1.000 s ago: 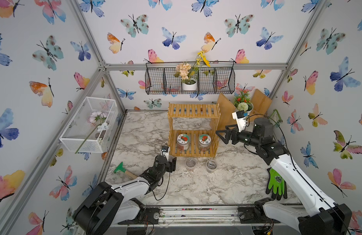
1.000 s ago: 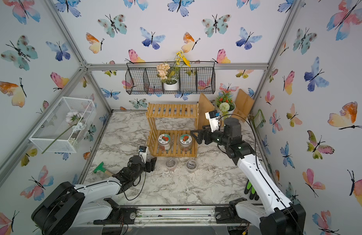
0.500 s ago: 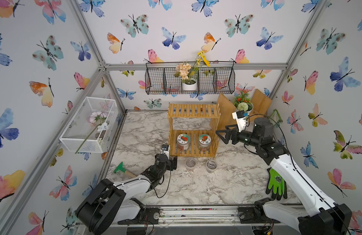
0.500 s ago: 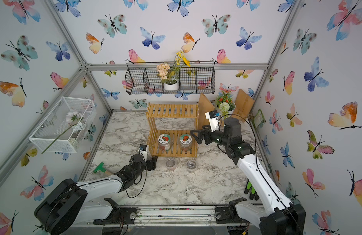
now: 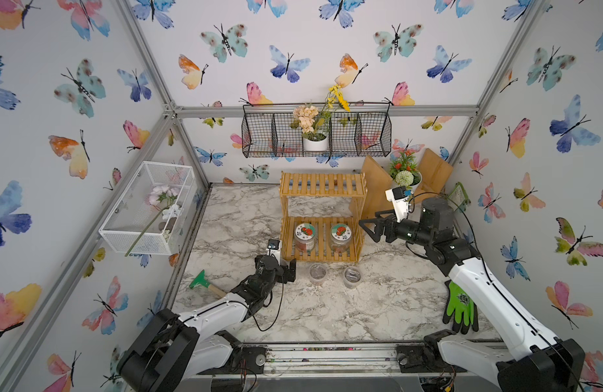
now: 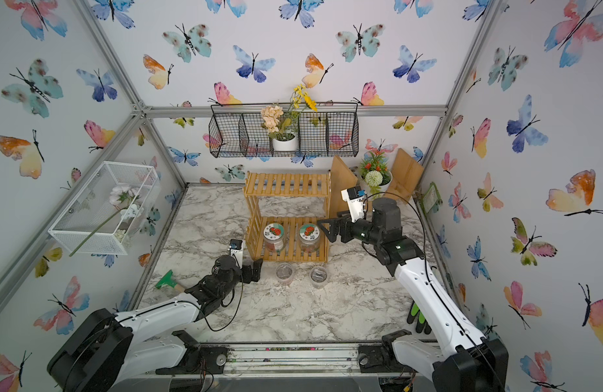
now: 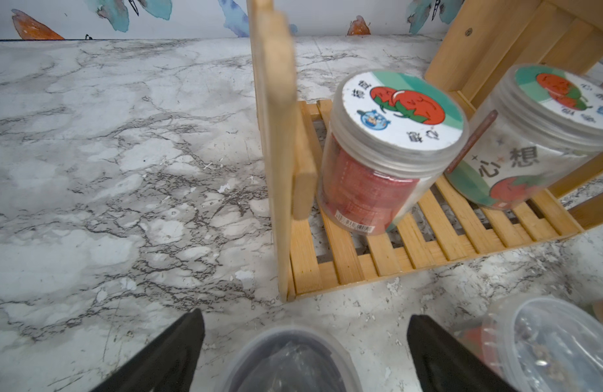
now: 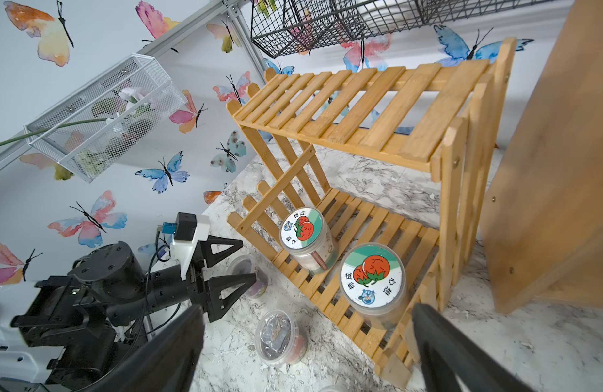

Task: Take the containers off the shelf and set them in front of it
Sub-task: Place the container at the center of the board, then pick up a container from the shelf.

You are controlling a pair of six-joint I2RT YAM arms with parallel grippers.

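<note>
The yellow slatted shelf (image 5: 322, 185) stands at the back middle of the marble table. Two containers, jars with red-fruit lids (image 5: 305, 234) (image 5: 340, 233), stand on its lower tier. Two clear lidded cups (image 5: 318, 273) (image 5: 352, 275) stand on the table in front of it. My left gripper (image 5: 290, 271) is low at the shelf's front left corner. In the left wrist view it (image 7: 306, 317) is open, with another cup (image 7: 289, 363) standing on the table between its fingers, untouched. My right gripper (image 5: 369, 230) hovers open and empty beside the shelf's right end, near the right jar (image 8: 373, 281).
A green trowel (image 5: 200, 280) lies at the front left and green gloves (image 5: 461, 305) at the right edge. An angled wooden board stand (image 5: 376, 190) and a flower pot (image 5: 406, 176) sit behind the right arm. A black wire basket (image 5: 317, 135) hangs above the shelf.
My left gripper's jaws have spread wider around the cup on the table. The left arm has crept slightly toward the shelf. The right arm has not moved.
</note>
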